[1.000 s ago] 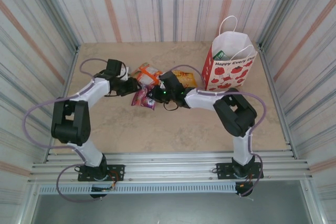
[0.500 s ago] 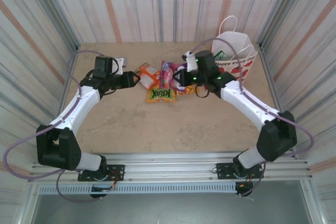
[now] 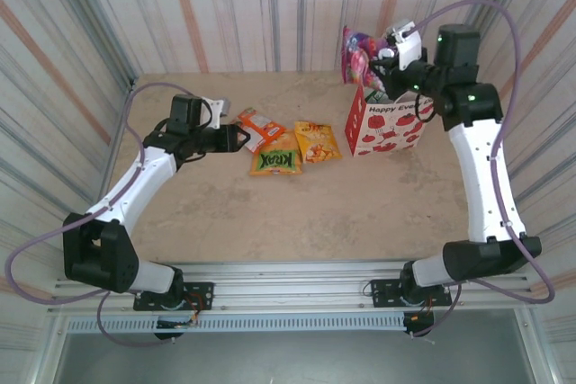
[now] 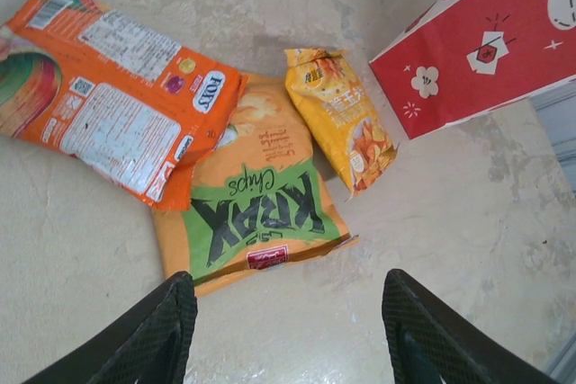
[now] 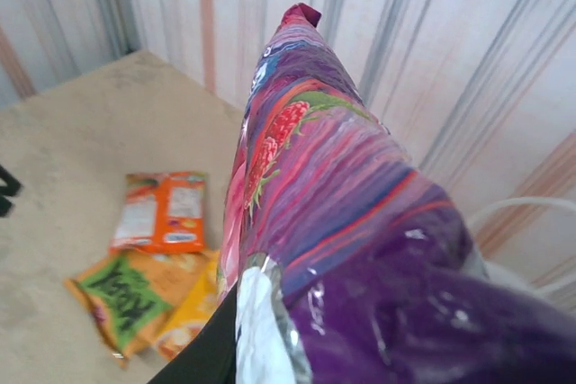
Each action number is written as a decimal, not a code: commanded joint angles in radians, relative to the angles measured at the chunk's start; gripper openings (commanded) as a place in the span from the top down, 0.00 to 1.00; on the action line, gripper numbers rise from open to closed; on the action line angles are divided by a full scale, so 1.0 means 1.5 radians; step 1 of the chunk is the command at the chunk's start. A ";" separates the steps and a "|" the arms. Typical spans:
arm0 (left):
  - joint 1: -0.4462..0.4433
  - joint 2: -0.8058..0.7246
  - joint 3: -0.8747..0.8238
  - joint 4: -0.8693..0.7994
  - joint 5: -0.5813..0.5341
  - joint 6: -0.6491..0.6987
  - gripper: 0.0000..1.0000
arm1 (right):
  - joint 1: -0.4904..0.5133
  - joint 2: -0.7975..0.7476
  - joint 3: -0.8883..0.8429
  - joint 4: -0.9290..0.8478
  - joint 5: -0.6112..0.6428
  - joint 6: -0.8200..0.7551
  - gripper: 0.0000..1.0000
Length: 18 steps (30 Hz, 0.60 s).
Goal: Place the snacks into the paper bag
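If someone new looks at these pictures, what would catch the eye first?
The purple packet, pinched in the right gripper, is raised near the top of the paper bag at the far right of the table. Next come three packets lying together at the far middle: the orange packet, the KRAX packet and the yellow packet, with the left gripper open just beside them.

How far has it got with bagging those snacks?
Done: cannot tell, the paper bag hides its contents. In hand: the right gripper holds a purple packet up by the bag's mouth. To do: the orange packet, KRAX packet and yellow packet, near the open left gripper.
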 commanded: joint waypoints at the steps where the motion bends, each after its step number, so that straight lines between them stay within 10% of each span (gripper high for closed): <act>1: -0.009 0.007 0.022 -0.016 0.008 0.022 0.42 | -0.041 0.047 0.062 -0.088 -0.005 -0.142 0.93; 18: -0.042 0.048 0.046 -0.029 -0.008 0.027 0.42 | -0.075 0.243 0.296 -0.302 0.235 -0.481 0.91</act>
